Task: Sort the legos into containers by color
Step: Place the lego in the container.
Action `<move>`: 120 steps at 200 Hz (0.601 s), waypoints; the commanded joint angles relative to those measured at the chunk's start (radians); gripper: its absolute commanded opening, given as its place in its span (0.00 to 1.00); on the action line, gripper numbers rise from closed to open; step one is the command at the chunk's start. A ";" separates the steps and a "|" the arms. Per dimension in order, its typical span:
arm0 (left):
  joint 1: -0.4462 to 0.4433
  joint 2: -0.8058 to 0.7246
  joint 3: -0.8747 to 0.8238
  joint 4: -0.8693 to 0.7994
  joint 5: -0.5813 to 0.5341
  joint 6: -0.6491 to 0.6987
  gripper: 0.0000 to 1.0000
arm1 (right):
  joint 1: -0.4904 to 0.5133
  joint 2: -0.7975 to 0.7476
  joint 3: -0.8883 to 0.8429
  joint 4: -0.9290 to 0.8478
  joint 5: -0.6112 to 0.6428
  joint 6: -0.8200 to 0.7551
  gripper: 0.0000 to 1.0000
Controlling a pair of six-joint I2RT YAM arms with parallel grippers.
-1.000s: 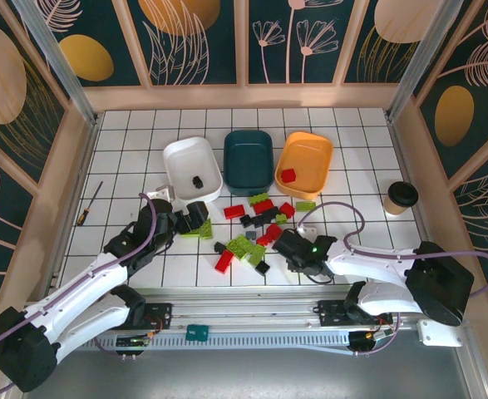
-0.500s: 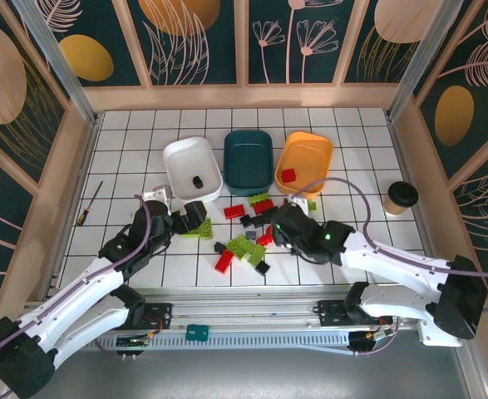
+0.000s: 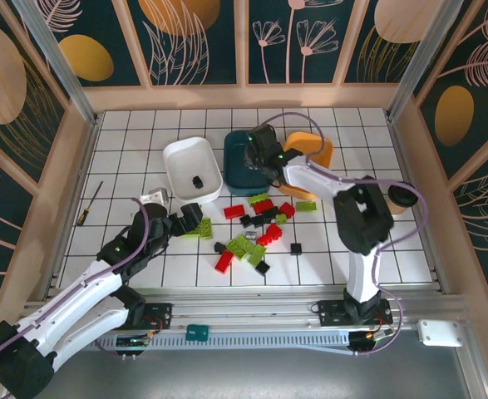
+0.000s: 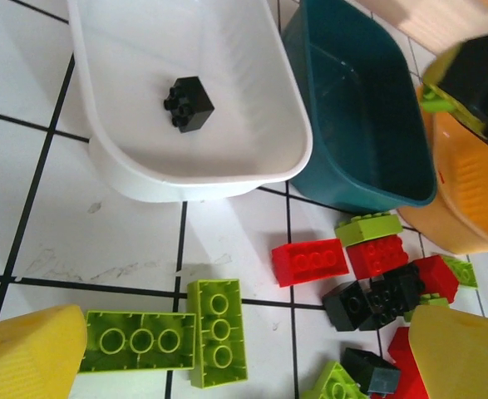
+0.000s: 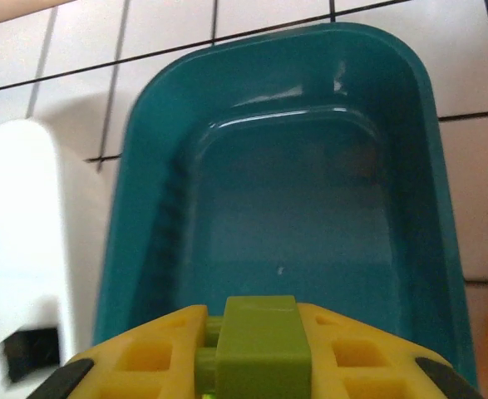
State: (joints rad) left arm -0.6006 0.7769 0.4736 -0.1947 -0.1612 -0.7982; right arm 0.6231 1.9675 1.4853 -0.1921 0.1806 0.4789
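Grip is firm on your right side: the right gripper is clenched on a lime green brick, held over the dark teal bin. From above, that bin sits at twelve o'clock from the loose legos, with the white bin at ten o'clock and the orange bin at one o'clock. One black brick lies in the white bin. Your left gripper is spread wide and holds nothing. It hovers high at nine o'clock of the pile, with two lime oblong bricks lying flat and touching each other between its yellow fingers. A lone black square brick rests apart at four o'clock of the pile.
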 commanded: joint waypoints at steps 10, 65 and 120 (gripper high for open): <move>0.003 0.008 -0.019 -0.005 0.015 -0.007 0.98 | -0.022 0.109 0.133 -0.059 -0.007 -0.026 0.34; 0.004 0.022 -0.031 0.015 0.028 -0.002 0.99 | -0.002 0.011 0.060 -0.049 0.022 -0.019 0.62; 0.003 0.036 -0.077 0.015 0.016 0.000 0.99 | 0.111 -0.343 -0.415 0.031 0.090 0.034 0.64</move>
State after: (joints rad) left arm -0.6006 0.8001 0.4225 -0.1837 -0.1390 -0.7979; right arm 0.6811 1.7554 1.2297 -0.1902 0.2165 0.4778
